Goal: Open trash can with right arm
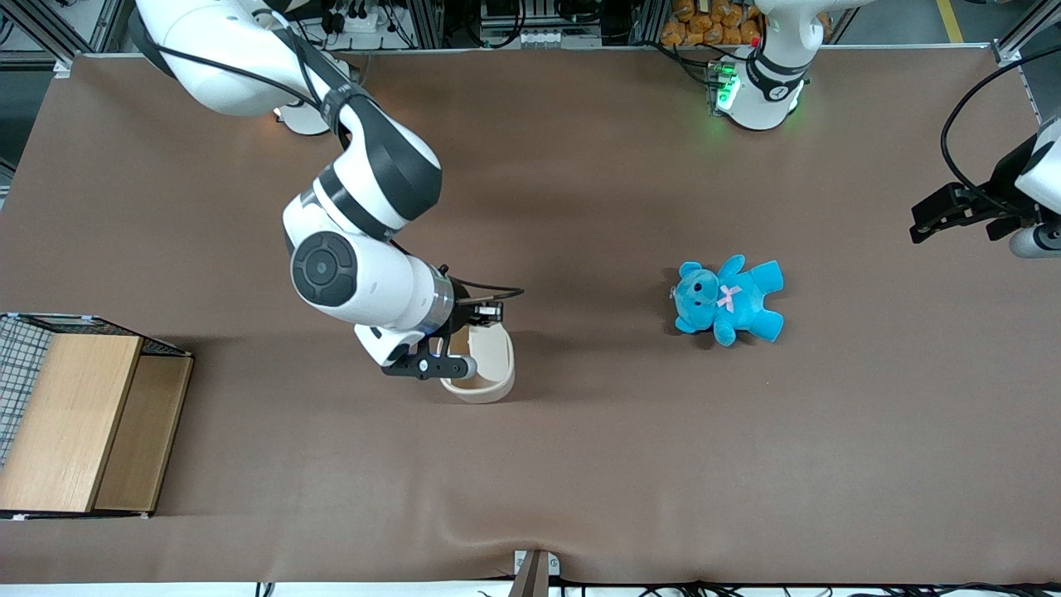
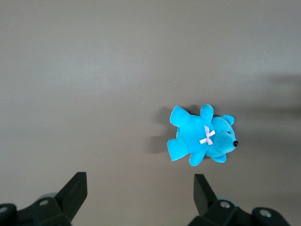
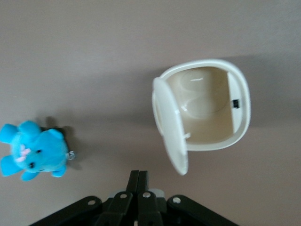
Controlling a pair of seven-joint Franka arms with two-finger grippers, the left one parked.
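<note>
The cream-white trash can (image 1: 489, 386) stands on the brown table, partly under my right arm's wrist. Its flip lid (image 1: 491, 348) is swung up and the tan inside shows. In the right wrist view the trash can (image 3: 241, 108) is open, with the lid (image 3: 169, 127) standing on edge at its hinge side. My right gripper (image 1: 489, 313) hovers high above the can, on the side farther from the front camera. Its fingers (image 3: 139, 173) are pressed together, hold nothing, and are clear of the lid.
A blue teddy bear (image 1: 728, 300) lies on the table toward the parked arm's end; it also shows in the left wrist view (image 2: 202, 137) and the right wrist view (image 3: 33, 151). A wooden box with wire mesh (image 1: 75, 423) stands at the working arm's end.
</note>
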